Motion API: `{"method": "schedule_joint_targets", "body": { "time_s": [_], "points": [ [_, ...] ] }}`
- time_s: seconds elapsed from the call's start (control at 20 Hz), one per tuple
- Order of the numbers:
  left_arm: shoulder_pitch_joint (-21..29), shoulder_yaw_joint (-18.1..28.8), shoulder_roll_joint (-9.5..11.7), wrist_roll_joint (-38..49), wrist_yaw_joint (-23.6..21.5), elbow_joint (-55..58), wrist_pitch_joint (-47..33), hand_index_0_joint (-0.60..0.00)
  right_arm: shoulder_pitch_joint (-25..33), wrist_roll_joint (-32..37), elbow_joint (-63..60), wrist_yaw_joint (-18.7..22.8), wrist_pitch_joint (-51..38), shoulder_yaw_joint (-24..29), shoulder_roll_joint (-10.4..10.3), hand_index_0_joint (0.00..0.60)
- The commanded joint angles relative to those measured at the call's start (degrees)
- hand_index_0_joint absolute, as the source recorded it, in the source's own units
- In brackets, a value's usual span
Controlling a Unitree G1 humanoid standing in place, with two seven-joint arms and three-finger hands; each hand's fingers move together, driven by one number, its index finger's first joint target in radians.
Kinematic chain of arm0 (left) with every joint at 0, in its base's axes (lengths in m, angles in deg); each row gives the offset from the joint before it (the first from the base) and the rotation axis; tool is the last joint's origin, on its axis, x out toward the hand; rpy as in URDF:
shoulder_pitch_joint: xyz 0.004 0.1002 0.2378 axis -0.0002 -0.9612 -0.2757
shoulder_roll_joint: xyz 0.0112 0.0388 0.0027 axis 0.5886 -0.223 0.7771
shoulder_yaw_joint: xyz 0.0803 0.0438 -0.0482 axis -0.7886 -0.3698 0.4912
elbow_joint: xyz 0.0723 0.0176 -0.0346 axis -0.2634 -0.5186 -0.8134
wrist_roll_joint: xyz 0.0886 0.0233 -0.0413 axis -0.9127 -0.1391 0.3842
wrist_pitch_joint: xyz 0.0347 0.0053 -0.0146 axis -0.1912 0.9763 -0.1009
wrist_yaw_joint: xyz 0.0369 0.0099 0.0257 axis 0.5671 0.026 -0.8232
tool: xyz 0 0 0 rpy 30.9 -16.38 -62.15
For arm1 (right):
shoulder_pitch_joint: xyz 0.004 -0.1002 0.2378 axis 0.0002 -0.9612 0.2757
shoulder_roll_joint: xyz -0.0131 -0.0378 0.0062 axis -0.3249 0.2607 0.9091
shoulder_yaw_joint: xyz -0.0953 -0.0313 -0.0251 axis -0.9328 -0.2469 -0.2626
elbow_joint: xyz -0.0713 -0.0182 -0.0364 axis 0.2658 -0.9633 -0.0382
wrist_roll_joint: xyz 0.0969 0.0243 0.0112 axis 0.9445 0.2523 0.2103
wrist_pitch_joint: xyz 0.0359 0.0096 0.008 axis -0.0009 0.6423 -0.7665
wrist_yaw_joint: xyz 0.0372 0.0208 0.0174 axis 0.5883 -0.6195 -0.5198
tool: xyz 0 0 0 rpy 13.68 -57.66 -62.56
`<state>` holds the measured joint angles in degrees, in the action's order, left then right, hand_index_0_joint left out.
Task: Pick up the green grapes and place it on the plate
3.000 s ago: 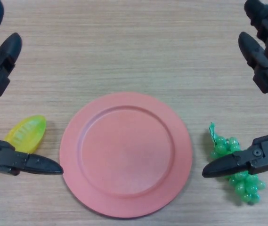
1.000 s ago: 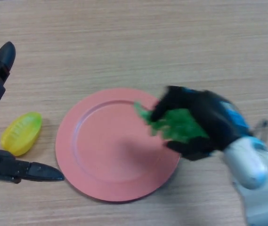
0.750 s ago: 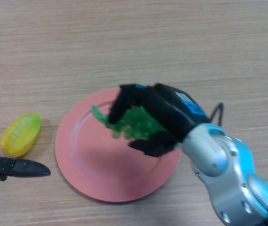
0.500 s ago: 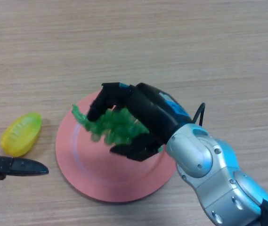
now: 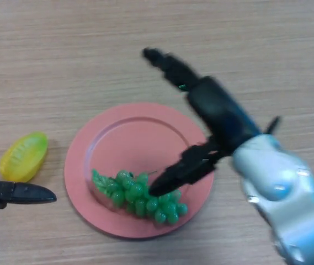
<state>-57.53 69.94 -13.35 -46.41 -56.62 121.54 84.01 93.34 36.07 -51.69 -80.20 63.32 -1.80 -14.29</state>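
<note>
From the head view, the green grapes (image 5: 140,197) are lying on the pink plate (image 5: 123,143), in its near part, close to the rim nearest the robot. The bunch's long axis is running roughly left to right and tilting slightly toward the robot on its right end; the leafy stem end is pointing to the robot's left, and the rounded cluster end is pointing right, almost reaching the plate's rim. Nothing else is sitting on the plate.

The right hand (image 5: 214,113) is hanging over the plate's right side with its fingers spread and straight, gripping nothing. One finger is stretching away over the wooden table (image 5: 63,49) beyond the plate's far edge, while the thumb is reaching down toward the grapes, its tip showing right at the top of the bunch; whether it is touching them cannot be told.

The left hand (image 5: 13,193) is showing at the left edge, relaxed and holding nothing, its dark tip pointing toward the plate. Just beyond it, a yellow corn-like toy (image 5: 23,157) is lying on the table, apart from the plate.
</note>
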Motion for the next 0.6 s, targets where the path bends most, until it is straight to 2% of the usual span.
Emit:
{"method": "schedule_joint_targets", "body": {
  "time_s": [0.05, 0.1, 0.2, 0.3, 0.5, 0.55, 0.6],
  "points": [
    [1.8, 2.2, 2.8, 0.1, -0.5, 2.4, -7.1, 0.0, -0.1, 0.2, 7.6, -1.5, -3.0, 7.9, -0.3, 0.0],
    [2.1, 2.1, 3.0, 0.3, -0.6, 2.5, -6.8, 0.0, -2.0, 2.7, 11.3, -2.4, -1.7, 11.3, -0.3, 0.0],
    [2.8, 2.0, 3.9, 0.8, -0.9, 3.4, -5.4, 0.0, -3.6, 4.1, 15.8, -2.9, 1.9, 14.0, -0.3, 0.0],
    [3.6, 1.7, 4.6, 0.9, -0.6, 3.8, -4.3, 0.0, -5.2, 8.0, 20.2, -1.5, 4.2, 16.2, -0.3, 0.0],
    [3.6, 0.2, 4.0, -0.2, -0.5, 4.2, -4.5, 0.0, -11.2, 16.7, 24.4, 0.1, 1.8, 22.6, -0.1, 0.0],
    [3.4, 0.1, 3.8, -0.3, -0.4, 4.3, -4.6, 0.0, -11.9, 18.0, 24.5, 0.6, 1.1, 23.2, 0.6, 0.0],
    [2.7, 0.1, 3.2, -0.5, 0.1, 4.3, -5.2, 0.0, -13.1, 19.8, 24.7, 1.7, 0.3, 24.1, 2.1, 0.0]
  ]
}}
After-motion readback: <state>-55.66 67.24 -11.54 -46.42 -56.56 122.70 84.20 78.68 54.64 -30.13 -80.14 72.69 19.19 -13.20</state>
